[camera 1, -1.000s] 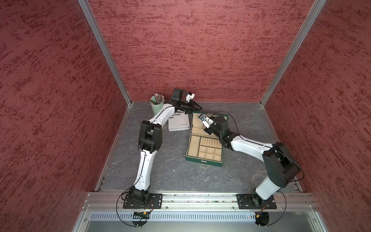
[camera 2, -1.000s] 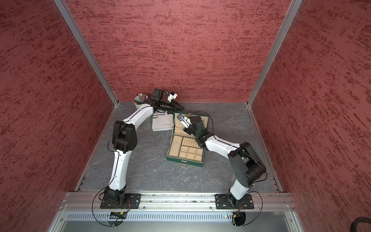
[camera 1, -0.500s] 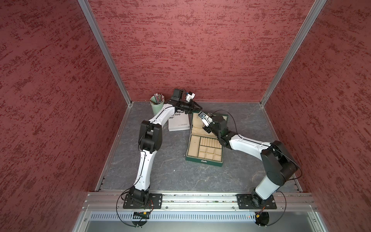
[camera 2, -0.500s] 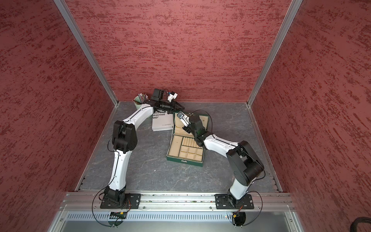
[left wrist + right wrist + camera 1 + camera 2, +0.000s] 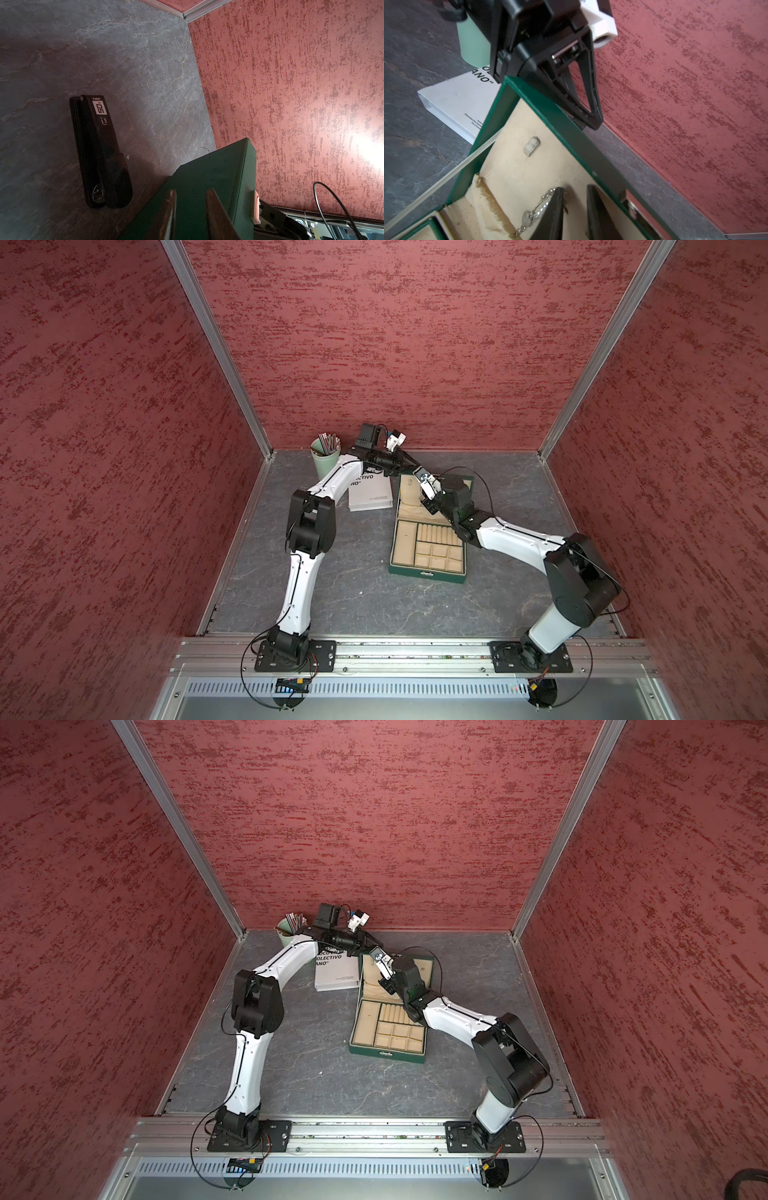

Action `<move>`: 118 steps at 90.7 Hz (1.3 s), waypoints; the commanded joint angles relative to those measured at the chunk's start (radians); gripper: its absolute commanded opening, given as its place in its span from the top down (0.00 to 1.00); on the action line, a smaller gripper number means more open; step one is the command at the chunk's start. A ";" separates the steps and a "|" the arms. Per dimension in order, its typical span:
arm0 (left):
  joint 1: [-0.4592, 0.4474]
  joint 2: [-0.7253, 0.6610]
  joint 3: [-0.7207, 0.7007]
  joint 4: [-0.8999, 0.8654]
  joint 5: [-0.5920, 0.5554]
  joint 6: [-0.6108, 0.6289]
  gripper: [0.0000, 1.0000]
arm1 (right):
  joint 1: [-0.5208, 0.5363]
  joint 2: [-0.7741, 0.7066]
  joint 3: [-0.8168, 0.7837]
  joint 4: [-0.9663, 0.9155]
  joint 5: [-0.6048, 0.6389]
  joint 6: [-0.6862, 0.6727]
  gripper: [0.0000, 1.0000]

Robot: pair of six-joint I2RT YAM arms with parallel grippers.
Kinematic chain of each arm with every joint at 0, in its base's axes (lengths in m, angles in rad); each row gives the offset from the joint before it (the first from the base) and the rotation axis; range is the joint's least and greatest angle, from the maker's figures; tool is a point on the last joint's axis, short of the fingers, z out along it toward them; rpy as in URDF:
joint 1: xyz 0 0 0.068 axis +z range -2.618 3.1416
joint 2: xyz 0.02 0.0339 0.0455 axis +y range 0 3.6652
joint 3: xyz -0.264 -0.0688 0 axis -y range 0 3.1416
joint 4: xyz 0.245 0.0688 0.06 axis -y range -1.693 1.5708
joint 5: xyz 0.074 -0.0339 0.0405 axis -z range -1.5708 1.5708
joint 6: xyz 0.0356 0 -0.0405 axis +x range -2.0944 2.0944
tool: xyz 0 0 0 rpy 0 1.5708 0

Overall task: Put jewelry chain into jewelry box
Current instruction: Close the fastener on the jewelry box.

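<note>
On grey table: one jewelry box [image 5: 428, 547], one jewelry chain [image 5: 538, 212] beside parted right pincer [image 5: 575, 212]; left pincer [image 5: 190, 209] parted behind lid.

The box [image 5: 388, 1029] lies open on the grey table [image 5: 291, 1060], its lid raised toward the back wall and its beige compartments facing up. The right arm [image 5: 453, 1017] reaches from the front rail over the box's far right corner, its tool [image 5: 384, 986] down inside the lid area; the jaws are slightly parted. The left arm [image 5: 253, 1011] arches to the back, its tool [image 5: 376, 946] at the lid's top edge. A white booklet [image 5: 336, 973] lies just left of the lid, and a pale green cup [image 5: 286, 930] stands in the back corner behind the left arm.
</note>
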 commanded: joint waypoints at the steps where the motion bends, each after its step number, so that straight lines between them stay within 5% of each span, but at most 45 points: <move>1: -0.019 -0.024 -0.033 -0.046 -0.011 0.007 0.72 | -0.009 -0.085 -0.011 -0.041 -0.030 0.068 0.71; 31: -0.014 -0.030 -0.037 -0.043 -0.044 -0.009 0.67 | -0.008 -0.289 -0.028 -0.260 -0.107 0.118 0.55; 36: -0.015 -0.031 -0.037 -0.046 -0.052 -0.006 0.67 | -0.008 -0.312 0.003 -0.338 -0.119 0.080 0.46; 43: -0.013 -0.031 -0.036 -0.047 -0.062 -0.006 0.67 | -0.008 -0.318 0.065 -0.464 -0.115 -0.006 0.18; 53: -0.012 -0.027 -0.031 -0.055 -0.086 -0.002 0.67 | -0.011 -0.276 0.175 -0.608 -0.118 -0.135 0.04; 118: 0.004 -0.027 -0.027 -0.047 -0.068 0.003 0.67 | -0.028 0.062 0.391 -0.541 -0.068 -0.586 0.01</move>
